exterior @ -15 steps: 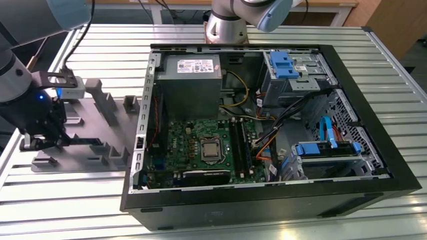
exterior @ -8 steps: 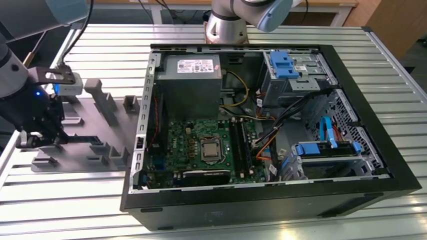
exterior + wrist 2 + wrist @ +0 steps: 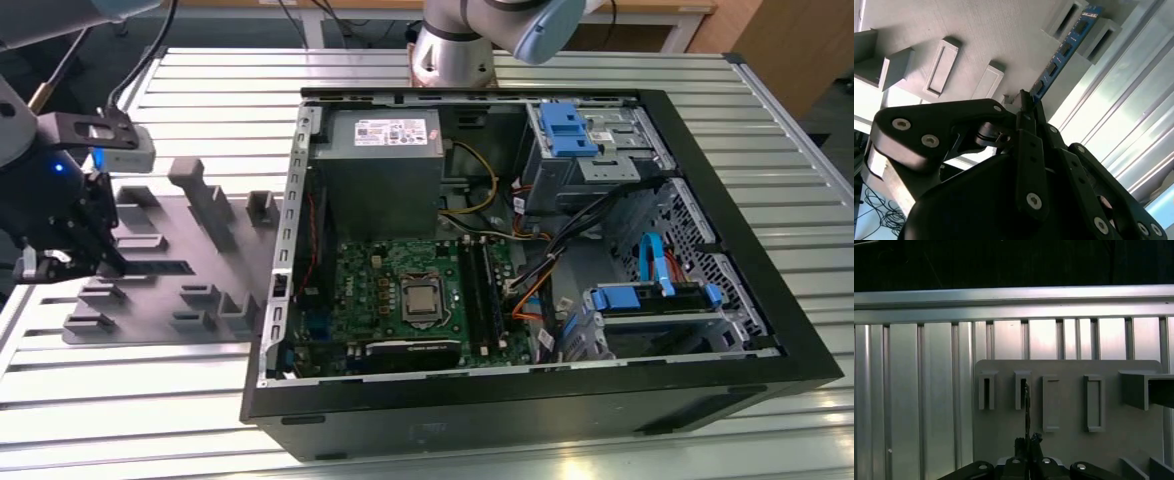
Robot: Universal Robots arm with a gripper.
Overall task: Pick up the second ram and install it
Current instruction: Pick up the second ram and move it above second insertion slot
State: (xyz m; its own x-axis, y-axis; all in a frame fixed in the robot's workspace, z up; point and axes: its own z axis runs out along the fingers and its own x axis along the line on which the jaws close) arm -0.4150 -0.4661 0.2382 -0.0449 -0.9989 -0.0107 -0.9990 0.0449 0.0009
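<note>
Gripper: your gripper pinches the near end of the second ram, jaws drawn in tight on its flat faces.
Place: the stick is held on edge above the grey tray, its far end clear of the upright blocks, well apart from the open computer case.
Handling: likely light, stiff and brittle, with fragile chips.
Hold: take it squarely by the board's faces and spare the contact edge.

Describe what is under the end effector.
The second ram, on edge, clamped by the end effector over the grey tray. The end effector covers its near part; its lower edge is clear of the slots.
</note>
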